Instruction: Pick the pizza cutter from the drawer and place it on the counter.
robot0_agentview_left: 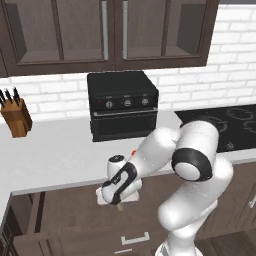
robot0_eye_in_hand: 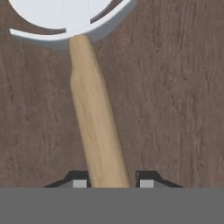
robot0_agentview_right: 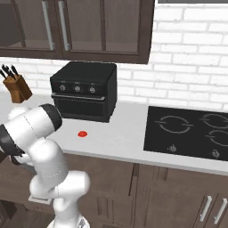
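Observation:
In the hand view the pizza cutter [robot0_eye_in_hand: 96, 118] lies on the dark wood floor of the drawer [robot0_eye_in_hand: 175, 109]. Its whitish wheel [robot0_eye_in_hand: 65, 17] is at the top and its tan handle runs down between my fingertips. My gripper [robot0_eye_in_hand: 113, 183] is shut on the end of the handle, one dark tip against each side. From the left base view, the gripper [robot0_agentview_left: 119, 202] reaches down into the open drawer [robot0_agentview_left: 65, 217] just below the edge of the counter [robot0_agentview_left: 55, 150]. The drawer's white bar handle [robot0_agentview_left: 135, 239] shows on its front panel.
A black oven [robot0_agentview_left: 122, 105] stands on the counter straight behind the drawer. A knife block [robot0_agentview_left: 16, 117] is at the far left and the black cooktop [robot0_agentview_right: 187, 129] at the right. A small red thing [robot0_agentview_right: 82, 133] lies on the counter [robot0_agentview_right: 120, 133] before the oven.

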